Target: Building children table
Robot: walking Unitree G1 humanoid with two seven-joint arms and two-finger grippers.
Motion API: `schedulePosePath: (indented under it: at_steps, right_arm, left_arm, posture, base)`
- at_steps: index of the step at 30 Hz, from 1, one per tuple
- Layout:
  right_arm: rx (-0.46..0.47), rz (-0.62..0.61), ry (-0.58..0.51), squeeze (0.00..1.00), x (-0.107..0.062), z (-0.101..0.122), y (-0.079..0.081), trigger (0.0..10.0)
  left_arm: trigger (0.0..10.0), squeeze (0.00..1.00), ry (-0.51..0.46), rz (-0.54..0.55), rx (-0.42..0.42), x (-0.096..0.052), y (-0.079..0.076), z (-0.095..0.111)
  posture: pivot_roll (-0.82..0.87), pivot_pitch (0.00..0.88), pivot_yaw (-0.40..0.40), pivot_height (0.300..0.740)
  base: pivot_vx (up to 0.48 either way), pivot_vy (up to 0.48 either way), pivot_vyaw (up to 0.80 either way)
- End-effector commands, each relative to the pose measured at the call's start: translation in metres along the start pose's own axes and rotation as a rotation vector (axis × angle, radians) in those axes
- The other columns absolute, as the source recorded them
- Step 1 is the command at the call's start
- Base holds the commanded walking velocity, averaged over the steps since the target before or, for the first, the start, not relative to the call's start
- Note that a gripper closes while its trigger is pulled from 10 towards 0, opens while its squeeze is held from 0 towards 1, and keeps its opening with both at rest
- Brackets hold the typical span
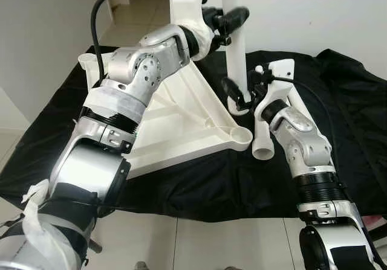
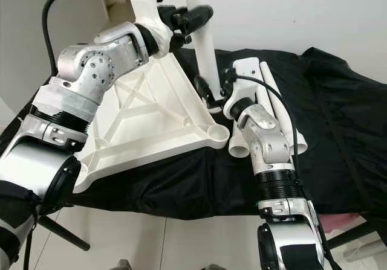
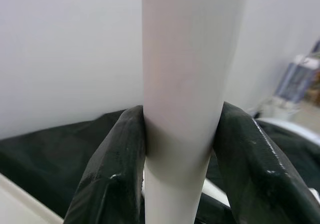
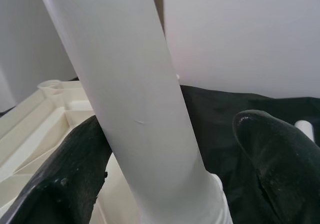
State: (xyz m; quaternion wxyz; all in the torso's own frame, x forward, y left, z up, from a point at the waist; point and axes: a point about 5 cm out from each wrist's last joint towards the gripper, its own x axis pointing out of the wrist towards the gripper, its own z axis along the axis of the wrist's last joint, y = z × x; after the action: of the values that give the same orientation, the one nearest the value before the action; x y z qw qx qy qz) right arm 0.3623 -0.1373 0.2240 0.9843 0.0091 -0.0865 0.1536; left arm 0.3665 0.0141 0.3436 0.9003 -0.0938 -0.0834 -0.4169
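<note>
1. Lying nearest the robot, the upturned white tabletop rests underside-up on a black cloth spread over a table, its ribs and round corner sockets facing up.
2. Beside its near corner socket, a loose white leg lies flat on the cloth, open end toward the robot, with more white parts behind it.
3. Just past that socket, the right end effector sits low at the foot of an upright white leg. In the right wrist view one finger touches the leg while the other stands off from it, so the fingers are apart and only bracing, not gripping.
4. Higher and farther back, the left end effector is clamped on the same leg, both fingers pressed against its sides in the left wrist view.
5. The leg is held up with its lower end just below the right fingers, clear above the corner socket and not yet in it.
6. The step in hand looks like handling this leg in the air between both end effectors.
7. The next move probably calls for tilting and moving the leg in the air, clear of the sockets, the right fingers steadying the base, before the loose leg is taken up.
</note>
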Motion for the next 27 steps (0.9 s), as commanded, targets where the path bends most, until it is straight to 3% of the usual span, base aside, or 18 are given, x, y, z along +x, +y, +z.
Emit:
schedulePosePath:
  at_steps: [1, 9, 14, 27]
  right_arm:
    - [-0.017, -0.08, -0.005, 0.0, 0.004, 0.0, -0.002, 10.0]
    - [-0.11, -0.195, -0.03, 0.0, 0.012, 0.0, 0.005, 10.0]
    - [-0.238, -0.307, -0.052, 0.0, 0.014, -0.002, 0.006, 10.0]
    - [-0.336, -0.349, -0.058, 0.0, 0.021, -0.006, 0.008, 10.0]
  left_arm:
    - [10.0, 0.0, -0.031, 0.089, 0.066, 0.005, 0.002, 0.008]
    - [10.0, 0.0, -0.069, 0.127, 0.061, 0.014, -0.003, 0.007]
    - [10.0, 0.0, -0.083, 0.134, 0.049, 0.02, -0.015, 0.001]
    - [10.0, 0.0, -0.091, 0.098, 0.059, 0.028, -0.029, -0.001]
  posture:
    - [-0.08, 0.0, 0.041, 0.74]
    - [-0.08, 0.0, 0.035, 0.74]
    - [-0.07, 0.0, 0.027, 0.74]
    - [-0.07, 0.0, 0.021, 0.74]
  base:
    - [0.0, 0.0, 0.0]
    - [0.0, 0.0, 0.0]
    - [0.0, 0.0, 0.0]
    - [0.0, 0.0, 0.0]
